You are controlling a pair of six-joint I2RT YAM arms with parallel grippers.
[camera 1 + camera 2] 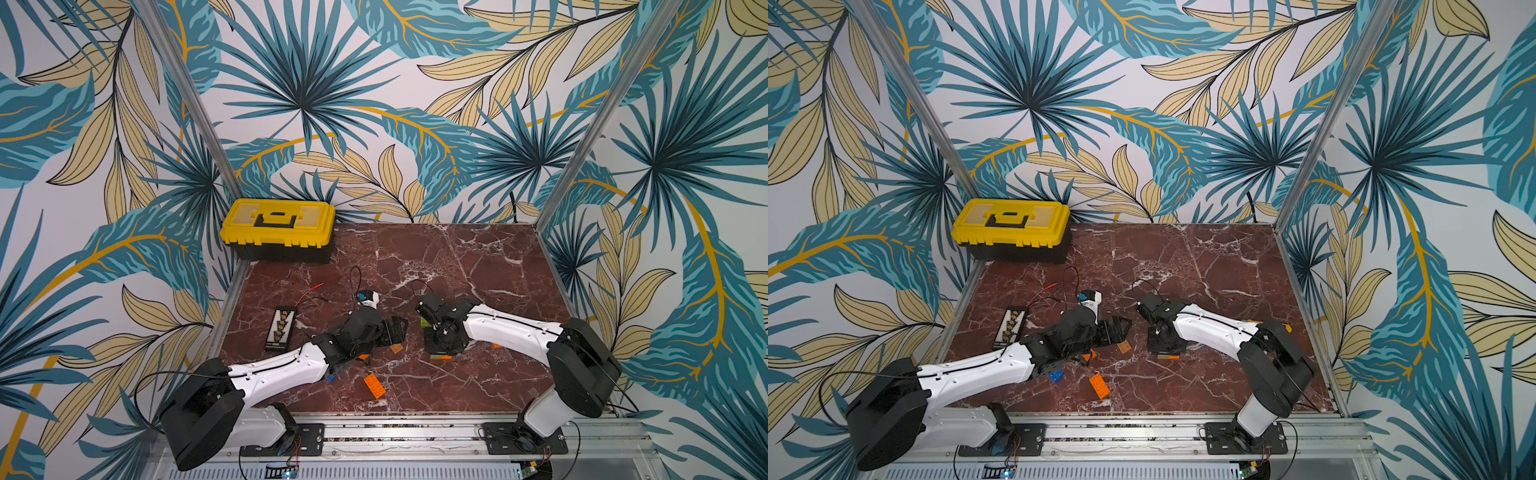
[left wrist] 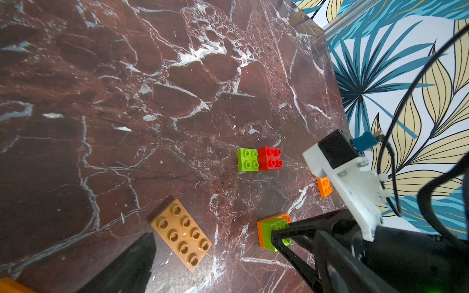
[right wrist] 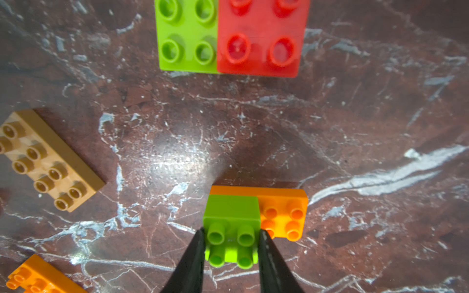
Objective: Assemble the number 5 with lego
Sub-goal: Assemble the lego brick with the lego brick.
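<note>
Nearby, tan brick (image 3: 48, 162), green-red pair (image 3: 228, 38), right hand (image 3: 232, 232) gripping green brick (image 3: 232, 213), left hand (image 2: 210, 233) wide.

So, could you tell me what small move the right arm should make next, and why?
Probably open the right end effector and lift clear: its fingers press both sides of the green brick, which looks seated flush on one half of the orange brick, and that brick rests on the table.
</note>
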